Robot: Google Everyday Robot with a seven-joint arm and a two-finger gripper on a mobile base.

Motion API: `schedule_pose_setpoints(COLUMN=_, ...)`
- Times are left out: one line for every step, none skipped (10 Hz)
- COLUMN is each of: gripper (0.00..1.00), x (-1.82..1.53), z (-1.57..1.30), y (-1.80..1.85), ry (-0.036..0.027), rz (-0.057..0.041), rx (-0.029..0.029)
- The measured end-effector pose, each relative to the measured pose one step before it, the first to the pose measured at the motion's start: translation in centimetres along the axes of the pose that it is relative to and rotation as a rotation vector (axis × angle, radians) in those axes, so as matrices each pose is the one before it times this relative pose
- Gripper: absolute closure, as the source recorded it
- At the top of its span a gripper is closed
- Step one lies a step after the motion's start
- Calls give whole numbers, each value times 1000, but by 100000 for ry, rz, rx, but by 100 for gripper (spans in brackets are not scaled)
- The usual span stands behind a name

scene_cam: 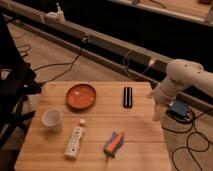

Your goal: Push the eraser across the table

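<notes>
**A:** Eraser, the small black grooved block (128,96): where does it lie?

**B:** Flat on the light wooden butcher-block table (140,135), toward the far right corner, right of the round orange bowl (81,96).

**A:** And the gripper (157,112)?

**B:** It hangs well above the table's right edge, apart from the block, too high for a sideways shove. It is open.

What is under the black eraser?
The eraser lies flat on the wooden table, with bare wood showing all around it. The patch right underneath is covered, so nothing there can be seen. The gripper hangs at the table's edge, apart from the eraser.
</notes>
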Motion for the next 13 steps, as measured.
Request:
schedule_pose_setpoints(gripper=20, x=-1, z=3, y=2, ry=-6, rz=1, rx=-7)
schedule_pose_setpoints(gripper=20, x=-2, z=-4, y=-4, ry=5, rz=-5, rx=14)
schedule_pose_setpoints(gripper=20, x=0, z=3, y=3, ry=-6, rz=2, rx=-9)
schedule_pose_setpoints(gripper=20, x=0, z=0, y=0, ry=1, rz=-2, rx=0)
schedule_pose_setpoints(gripper=20, x=2, z=1, y=1, ry=2, rz=5, rx=-2)
schedule_pose_setpoints(gripper=20, x=0, z=0, y=0, ry=0, rz=-3, rx=0)
schedule_pose_setpoints(gripper=24, x=-4, z=1, y=0, ry=-4, rz=-6, rx=-1)
schedule_pose_setpoints(gripper=31, x=2, z=-1, y=1, ry=6, rz=0, rx=0)
schedule_pose_setpoints(gripper=40, x=-1, z=0, y=-2, ry=-3, rz=-1, rx=2)
schedule_pose_setpoints(gripper=42, x=1, z=1, y=1, ry=0, rz=2, rx=-3)
schedule_pose_setpoints(gripper=42, x=1, z=0, y=0, ry=-1, rz=4, rx=0)
schedule_pose_setpoints(gripper=47, x=-1, z=0, y=0, ry=-4, rz=1, rx=0)
schedule_pose_setpoints(gripper=56, x=6, z=-8, y=-7, ry=30, rz=-14, rx=11)
